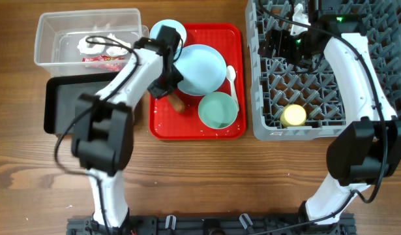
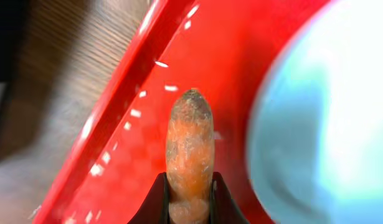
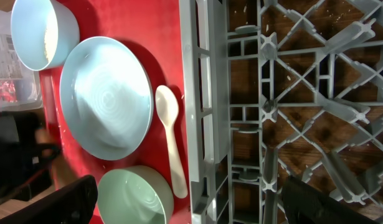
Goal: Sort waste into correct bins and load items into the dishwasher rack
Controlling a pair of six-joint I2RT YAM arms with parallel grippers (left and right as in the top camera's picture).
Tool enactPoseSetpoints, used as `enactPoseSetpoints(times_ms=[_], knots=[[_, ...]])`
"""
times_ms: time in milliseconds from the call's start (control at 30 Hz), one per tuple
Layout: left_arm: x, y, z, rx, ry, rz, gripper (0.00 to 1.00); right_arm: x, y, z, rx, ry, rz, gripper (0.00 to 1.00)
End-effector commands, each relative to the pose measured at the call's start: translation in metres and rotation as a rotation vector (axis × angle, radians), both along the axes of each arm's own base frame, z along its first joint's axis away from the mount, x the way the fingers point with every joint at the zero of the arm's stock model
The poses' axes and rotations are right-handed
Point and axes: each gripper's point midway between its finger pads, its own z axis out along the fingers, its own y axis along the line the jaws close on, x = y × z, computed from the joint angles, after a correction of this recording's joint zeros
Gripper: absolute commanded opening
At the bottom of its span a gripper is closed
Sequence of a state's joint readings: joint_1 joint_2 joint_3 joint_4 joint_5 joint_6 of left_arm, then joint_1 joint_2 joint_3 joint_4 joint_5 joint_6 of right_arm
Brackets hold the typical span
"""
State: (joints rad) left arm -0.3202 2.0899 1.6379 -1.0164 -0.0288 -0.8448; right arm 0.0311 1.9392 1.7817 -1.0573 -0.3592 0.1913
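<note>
My left gripper (image 1: 169,88) is shut on an orange carrot piece (image 2: 190,146) over the left side of the red tray (image 1: 162,129); its fingers (image 2: 190,202) clamp the carrot's near end. The carrot (image 1: 178,102) points toward the tray floor (image 2: 135,137), beside the light blue plate (image 1: 201,68) (image 2: 328,124). My right gripper (image 1: 285,40) is open and empty above the left part of the grey dishwasher rack (image 1: 330,85); its jaws (image 3: 197,205) straddle the rack wall (image 3: 200,112).
The tray also holds a small blue bowl (image 1: 167,31) (image 3: 42,31), a green bowl (image 1: 218,109) (image 3: 132,196) and a white spoon (image 1: 231,77) (image 3: 169,140). A yellow cup (image 1: 293,115) sits in the rack. A clear bin (image 1: 53,32) with wrappers and a black bin (image 1: 63,108) stand left.
</note>
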Motion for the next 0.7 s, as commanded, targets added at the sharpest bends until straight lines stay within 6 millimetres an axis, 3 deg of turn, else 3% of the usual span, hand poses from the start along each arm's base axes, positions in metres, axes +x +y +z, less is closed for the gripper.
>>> enactPoseSetpoints(times_ms=[0, 133, 200, 300, 533, 667], knots=[[0.001, 0.015, 0.085, -0.015, -0.175, -0.027, 0.04, 0.001, 0.004, 0.001, 0.007, -0.009, 0.023, 0.96], [-0.010, 0.054, 0.120, 0.070, -0.223, 0.038, 0.04, 0.001, 0.004, 0.001, 0.007, -0.008, 0.023, 0.96], [-0.018, 0.087, 0.133, 0.145, -0.229, 0.100, 0.04, 0.001, 0.004, 0.001, 0.008, -0.009, 0.024, 0.96], [-0.025, 0.127, 0.137, 0.218, -0.211, 0.183, 0.04, 0.002, 0.005, 0.002, 0.011, -0.011, 0.025, 0.97], [-0.042, 0.210, 0.102, 0.215, -0.133, 0.643, 0.04, 0.000, 0.005, 0.001, 0.011, -0.002, 0.024, 0.96], [-0.055, 0.236, 0.068, 0.205, -0.100, 0.843, 0.04, 0.000, 0.005, 0.001, 0.011, -0.003, 0.025, 0.97]])
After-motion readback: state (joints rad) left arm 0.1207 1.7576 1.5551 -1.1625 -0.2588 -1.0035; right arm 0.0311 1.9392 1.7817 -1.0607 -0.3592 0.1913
